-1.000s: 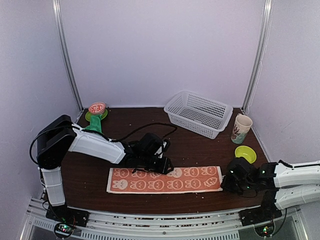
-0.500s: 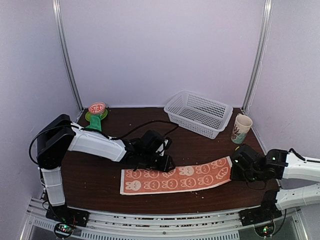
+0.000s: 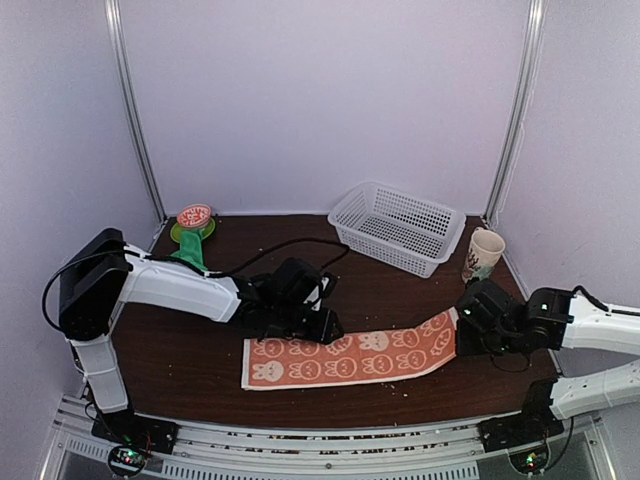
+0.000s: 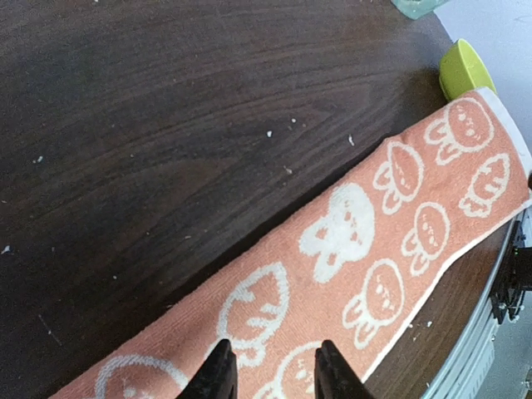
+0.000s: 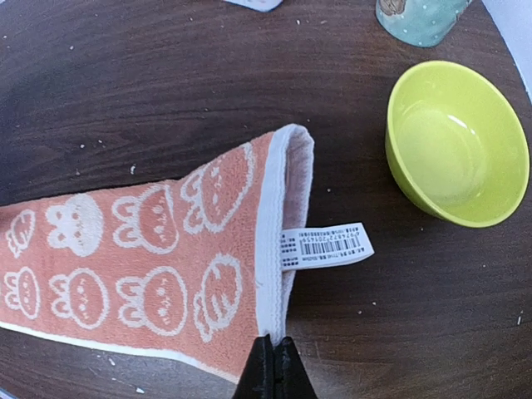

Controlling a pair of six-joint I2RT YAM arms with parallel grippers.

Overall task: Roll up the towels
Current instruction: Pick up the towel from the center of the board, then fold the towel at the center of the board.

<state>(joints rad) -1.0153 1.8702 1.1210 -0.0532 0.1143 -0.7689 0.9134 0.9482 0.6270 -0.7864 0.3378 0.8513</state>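
Observation:
The peach-orange towel [image 3: 350, 358] printed with white bunnies lies as a long strip near the table's front, its right end raised and slanted toward the back. My right gripper [image 3: 460, 335] is shut on the white hem at that end [image 5: 274, 366], beside a barcode label [image 5: 328, 247]. Over the strip's left part, my left gripper [image 3: 322, 328] stands open [image 4: 270, 374], tips just above or on the towel [image 4: 382, 249], nothing between them. A patch of bright green [image 3: 187, 255] shows behind the left arm; I cannot tell whether it is cloth.
A white mesh basket [image 3: 398, 228] stands at the back right, with a printed cup [image 3: 483, 257] to its right. A lime-green bowl [image 5: 457, 141] sits close to the right of the towel's held end. A green dish with a pink round thing [image 3: 193, 215] is at the back left.
My right gripper has dragged the towel's right end to the right and toward the back, so the strip slid right and now lies slanted. The left gripper stayed over its left part.

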